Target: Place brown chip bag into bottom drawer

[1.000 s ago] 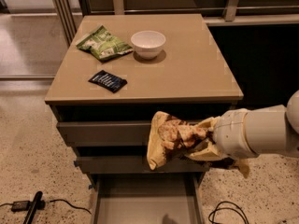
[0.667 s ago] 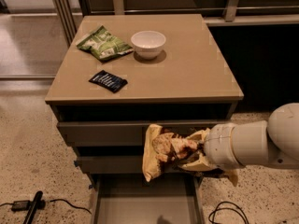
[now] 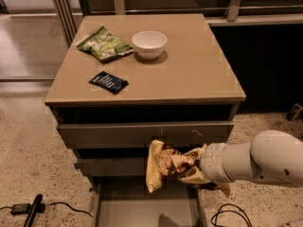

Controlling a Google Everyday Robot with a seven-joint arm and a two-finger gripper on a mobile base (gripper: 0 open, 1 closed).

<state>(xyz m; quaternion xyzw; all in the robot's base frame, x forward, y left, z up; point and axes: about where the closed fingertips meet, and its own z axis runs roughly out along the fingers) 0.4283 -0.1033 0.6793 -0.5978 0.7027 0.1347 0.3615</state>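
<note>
The brown chip bag [image 3: 163, 165] is crinkled, dark brown with tan-yellow ends. It hangs in front of the middle drawer, above the open bottom drawer [image 3: 147, 207]. My gripper [image 3: 191, 169] reaches in from the right on a white arm [image 3: 255, 162] and is shut on the bag's right side; the bag hides most of the fingers. The bottom drawer is pulled out, and its plain grey floor shows below the bag.
On the cabinet top [image 3: 199, 74] lie a green chip bag [image 3: 104, 44], a white bowl [image 3: 149, 44] and a small black packet [image 3: 109, 82]. Two drawers [image 3: 118, 134] above stand slightly ajar. Cables [image 3: 33, 209] lie on the floor at left and at lower right [image 3: 229, 214].
My arm has carried the bag lower and a little to the left, closer over the open bottom drawer. The grip on the bag is unchanged.
</note>
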